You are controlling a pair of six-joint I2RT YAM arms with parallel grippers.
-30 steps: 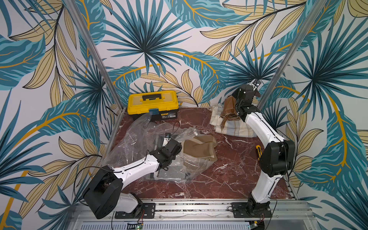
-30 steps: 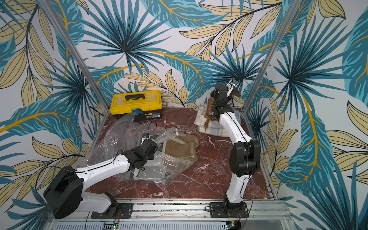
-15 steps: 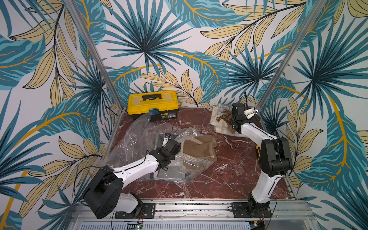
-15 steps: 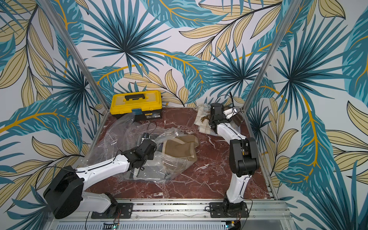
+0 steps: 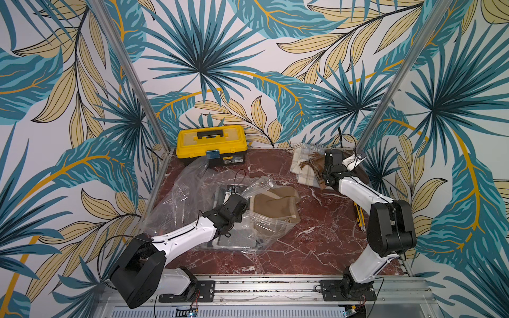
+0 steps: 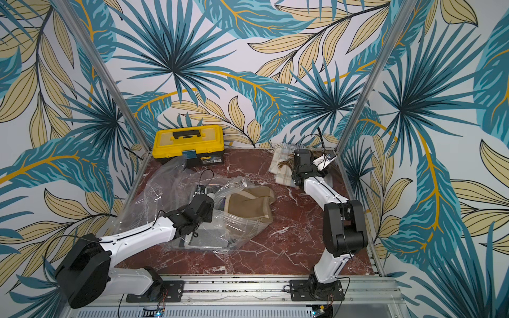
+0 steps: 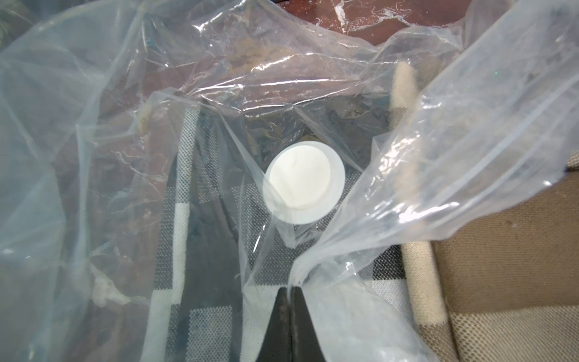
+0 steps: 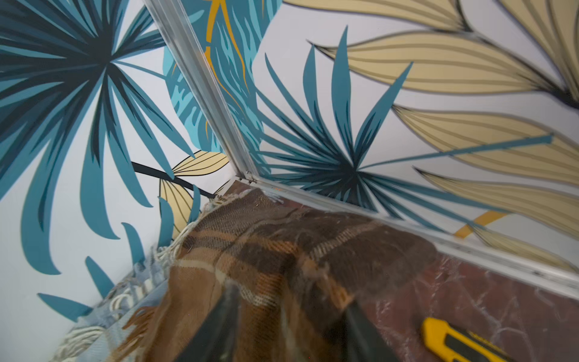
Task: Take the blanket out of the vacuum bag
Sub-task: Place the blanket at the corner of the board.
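I am observing the left gripper (image 7: 293,291) pinching a fold of the vacuum bag (image 7: 94,156), its two dark fingers pressed together on the clear film just short of the round white valve (image 7: 304,181). In both top views the bag is lying crumpled across the left and middle of the red marble table (image 5: 316,234), its open end facing the right arm. A tan blanket with a cream border (image 5: 275,205) is lying half out of that mouth with film draped over its near edge, and a grey-and-white checked blanket (image 7: 200,282) is sitting deeper inside under the valve. The right gripper (image 8: 291,297) is hovering at the far right corner with its jaws standing apart, astride a brown plaid blanket (image 8: 282,244) that is resting on a pale checked pile (image 5: 304,173); I am judging it empty, though that view is blurred. A yellow utility knife (image 8: 454,341) is lying near the right wall, and a yellow toolbox (image 5: 210,143) is standing against the back wall. I am reading this as the end of one removal: the plaid blanket is lying clear of the bag while two are waiting. I am judging that the next move calls for the right arm swinging back to the bag mouth and taking the tan blanket by its exposed edge, with the left arm anchoring the film so the bag is not dragged along
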